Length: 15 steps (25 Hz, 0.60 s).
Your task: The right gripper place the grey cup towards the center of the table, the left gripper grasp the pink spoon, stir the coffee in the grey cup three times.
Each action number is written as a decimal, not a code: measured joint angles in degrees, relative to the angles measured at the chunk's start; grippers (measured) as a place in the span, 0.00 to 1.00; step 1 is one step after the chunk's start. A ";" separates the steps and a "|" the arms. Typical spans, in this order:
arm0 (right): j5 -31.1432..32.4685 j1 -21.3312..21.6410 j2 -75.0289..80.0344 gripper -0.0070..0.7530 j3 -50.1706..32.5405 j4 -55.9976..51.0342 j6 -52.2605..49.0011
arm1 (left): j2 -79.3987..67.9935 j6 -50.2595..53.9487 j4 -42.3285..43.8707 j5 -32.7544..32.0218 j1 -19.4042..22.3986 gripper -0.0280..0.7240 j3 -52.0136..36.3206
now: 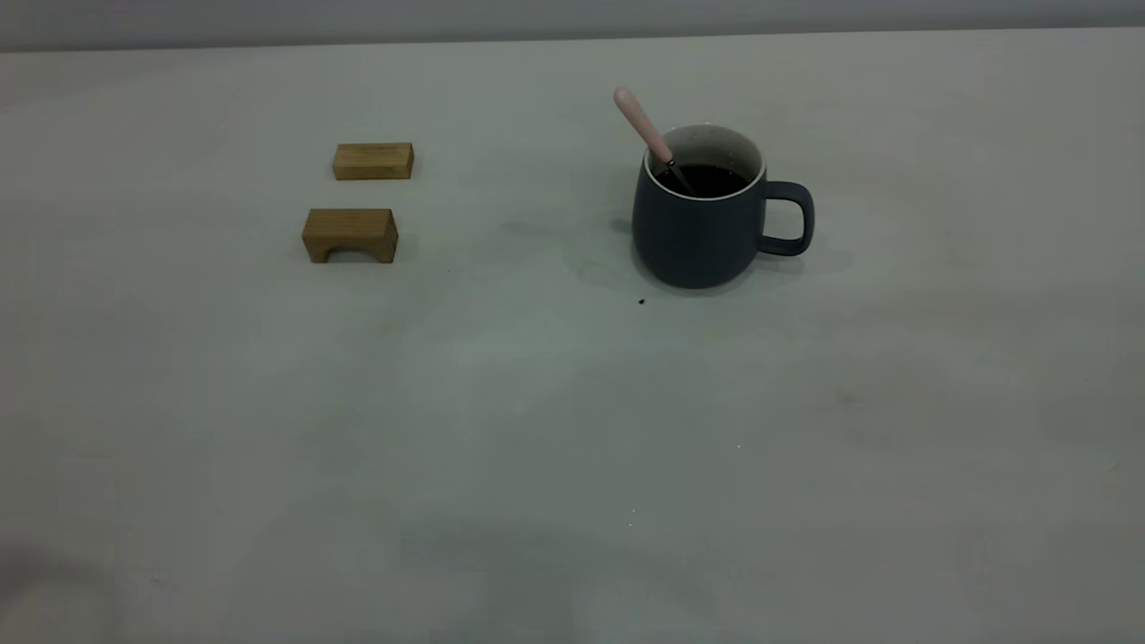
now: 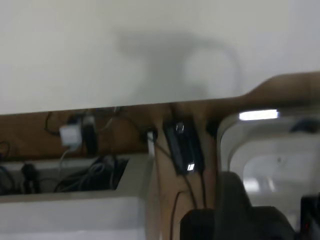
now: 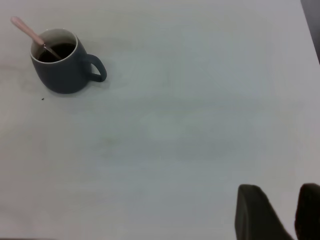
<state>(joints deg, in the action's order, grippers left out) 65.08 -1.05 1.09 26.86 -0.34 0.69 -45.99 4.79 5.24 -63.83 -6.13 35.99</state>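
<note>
The grey cup (image 1: 702, 234) stands upright on the table (image 1: 572, 429), a little right of centre, its handle pointing right. Dark coffee (image 1: 707, 179) fills it. The pink spoon (image 1: 642, 127) leans in the cup, bowl in the coffee and pink handle sticking out up and to the left. From the right wrist, the cup (image 3: 62, 67) and spoon (image 3: 27, 31) sit far from the right gripper (image 3: 278, 192), which is partly shut and empty. The left gripper (image 2: 272, 192) is open, faces away past the table's edge, and holds nothing. Neither arm shows in the exterior view.
Two brown wooden blocks lie at the left: a flat one (image 1: 373, 162) and an arched one (image 1: 350, 235) in front of it. A tiny dark speck (image 1: 641, 301) lies before the cup. Beyond the table edge, the left wrist view shows cables (image 2: 85, 175).
</note>
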 joint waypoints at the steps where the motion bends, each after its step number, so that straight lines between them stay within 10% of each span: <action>1: 0.00 0.00 0.00 0.32 0.00 0.00 0.00 | 3.23 0.00 0.00 0.40 0.97 0.65 -1.20; 15: 0.00 0.00 0.00 0.32 0.00 0.00 -0.05 | 34.49 0.00 -1.58 0.28 2.74 0.65 -7.80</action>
<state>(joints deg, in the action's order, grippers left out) 65.08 -1.05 1.09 26.86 -0.34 0.64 -11.50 4.79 3.66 -63.55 -3.39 28.19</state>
